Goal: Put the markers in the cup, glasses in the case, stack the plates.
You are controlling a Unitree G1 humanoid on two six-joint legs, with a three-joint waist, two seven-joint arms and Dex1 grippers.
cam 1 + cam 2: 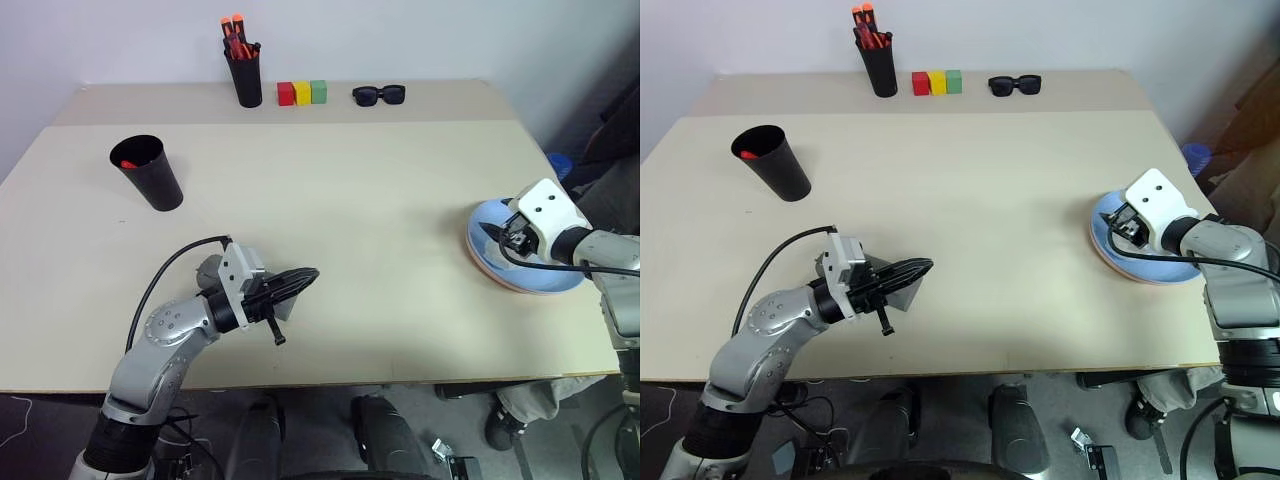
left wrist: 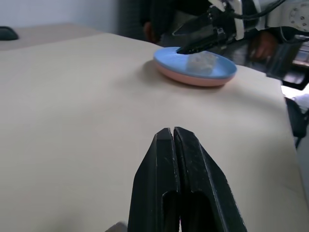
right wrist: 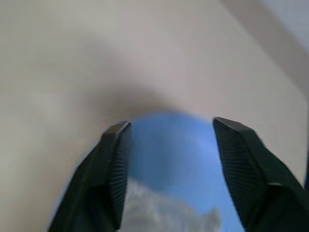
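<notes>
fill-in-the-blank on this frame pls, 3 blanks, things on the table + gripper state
1. The light blue plate sits stacked on top of the ____ plate.
2. The right gripper hangs over that stack with its fingers ____.
3. The left gripper has its fingers ____, holding nothing.

Missing words: pink; open; shut

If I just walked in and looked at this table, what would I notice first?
Probably the light blue plate stacked on the pink plate at the table's right edge, with the right gripper open just above it. Next, the left gripper, shut, over the near left of the table. Then the black cup at the far left with something red inside.
</notes>
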